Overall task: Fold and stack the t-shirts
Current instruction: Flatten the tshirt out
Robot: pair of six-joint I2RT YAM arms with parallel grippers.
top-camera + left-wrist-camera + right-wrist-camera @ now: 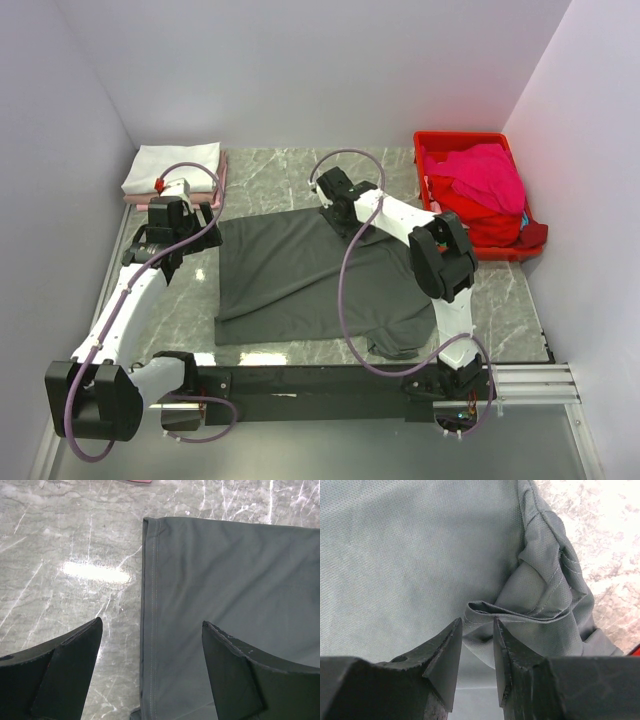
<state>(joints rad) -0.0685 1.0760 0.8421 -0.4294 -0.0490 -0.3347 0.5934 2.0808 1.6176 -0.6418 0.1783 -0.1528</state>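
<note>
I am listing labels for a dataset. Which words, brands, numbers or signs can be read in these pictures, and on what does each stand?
None: no readable text in any view. The dark grey t-shirt, the folded white t-shirt and the red crate show no print, label or number.

Overhead rear view of table [270,170]; wrist cameras close above shared charcoal t-shirt [290,280].

Red plastic crate [462,137] at the grey marble table's [270,170] far-right corner
</note>
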